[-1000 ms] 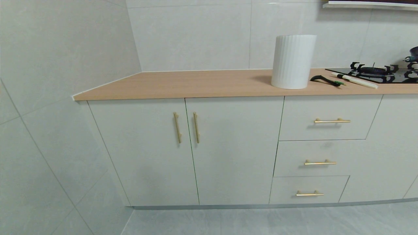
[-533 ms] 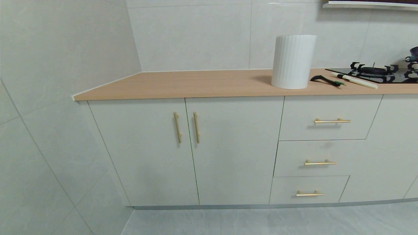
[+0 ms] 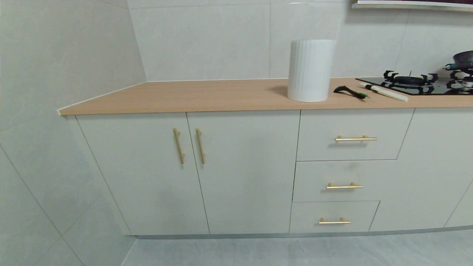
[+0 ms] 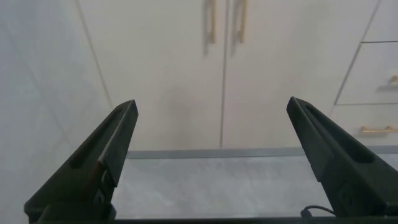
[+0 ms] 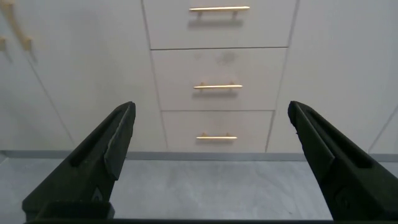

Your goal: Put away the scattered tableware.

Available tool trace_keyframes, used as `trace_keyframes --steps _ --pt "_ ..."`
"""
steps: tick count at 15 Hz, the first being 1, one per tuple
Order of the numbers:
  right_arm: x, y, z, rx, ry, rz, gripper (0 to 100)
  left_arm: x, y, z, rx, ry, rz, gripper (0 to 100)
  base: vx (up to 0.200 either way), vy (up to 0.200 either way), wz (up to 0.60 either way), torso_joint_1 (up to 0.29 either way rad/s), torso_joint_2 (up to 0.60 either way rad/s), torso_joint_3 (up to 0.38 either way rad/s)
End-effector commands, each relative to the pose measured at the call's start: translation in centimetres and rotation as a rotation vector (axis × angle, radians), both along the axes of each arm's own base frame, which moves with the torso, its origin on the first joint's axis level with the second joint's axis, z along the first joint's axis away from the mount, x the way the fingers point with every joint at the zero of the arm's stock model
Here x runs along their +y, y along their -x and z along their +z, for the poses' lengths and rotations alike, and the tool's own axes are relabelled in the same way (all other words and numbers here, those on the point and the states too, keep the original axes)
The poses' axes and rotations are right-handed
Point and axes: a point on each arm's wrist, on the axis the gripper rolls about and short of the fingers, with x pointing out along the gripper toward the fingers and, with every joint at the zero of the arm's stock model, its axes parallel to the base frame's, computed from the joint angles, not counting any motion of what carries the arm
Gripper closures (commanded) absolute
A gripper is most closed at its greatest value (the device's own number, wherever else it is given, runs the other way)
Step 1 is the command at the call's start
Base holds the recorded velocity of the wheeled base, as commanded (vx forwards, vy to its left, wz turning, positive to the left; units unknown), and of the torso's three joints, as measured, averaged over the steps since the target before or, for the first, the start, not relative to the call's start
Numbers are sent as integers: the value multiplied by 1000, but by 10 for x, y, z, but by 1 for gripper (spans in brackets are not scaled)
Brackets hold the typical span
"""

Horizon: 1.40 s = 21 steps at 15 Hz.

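Observation:
On the wooden countertop [image 3: 207, 96] a tall white ribbed container [image 3: 309, 70] stands upright. Just beside it lie a black-handled utensil with a green tip [image 3: 350, 91] and a long white utensil [image 3: 385, 92] near the stove's edge. My left gripper [image 4: 211, 118] hangs open, low in front of the double cabinet doors [image 4: 224, 37], nothing between its fingers. My right gripper [image 5: 211, 121] is also open and empty, low in front of the stack of three drawers [image 5: 217, 68].
A black gas stove [image 3: 417, 82] with a dark pan [image 3: 463, 61] occupies the counter's far right. Cabinet doors with gold handles [image 3: 189, 146] and drawers [image 3: 351, 138] stand shut below. A tiled wall closes the left side; grey floor [image 3: 295, 251] lies in front.
The whole head view has shifted left since half a second ago, so the camera has turned right. The objects on the counter have kept their places.

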Motion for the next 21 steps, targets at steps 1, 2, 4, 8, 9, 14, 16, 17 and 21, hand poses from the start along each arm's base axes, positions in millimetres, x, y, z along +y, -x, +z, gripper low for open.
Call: trace_keyframes --steps 1,2,4,8,9,14,16,17,21 --pt "0 0 0 2 -3 -1 0 0 0 0 -1 1 0 0 0 -200 0 2 7 7" --pt "0 0 0 2 -3 -1 0 0 0 0 -1 -1 0 0 0 0 0 0 0 0" --pt "0 0 0 2 -3 -1 0 0 0 0 -1 -1 0 0 0 0 0 0 0 0" --pt "0 0 0 2 -6 -3 0 0 0 0 -1 1 0 0 50 0 0 1 -1 3" --pt "0 0 0 2 -6 -3 0 0 0 0 0 -1 0 0 200 0 0 -2 2 12" --pt "0 0 0 2 -9 -7 0 0 0 0 -1 -1 0 0 200 0 0 1 6 5" --pt "0 0 0 2 -9 -9 0 0 0 0 -1 -1 0 0 200 0 0 -5 5 0" --pt "0 0 0 2 -9 -9 0 0 0 0 -1 1 0 0 0 0 0 0 0 0" --pt "0 0 0 2 -9 -9 0 0 0 0 -1 -1 0 0 0 0 0 0 0 0"
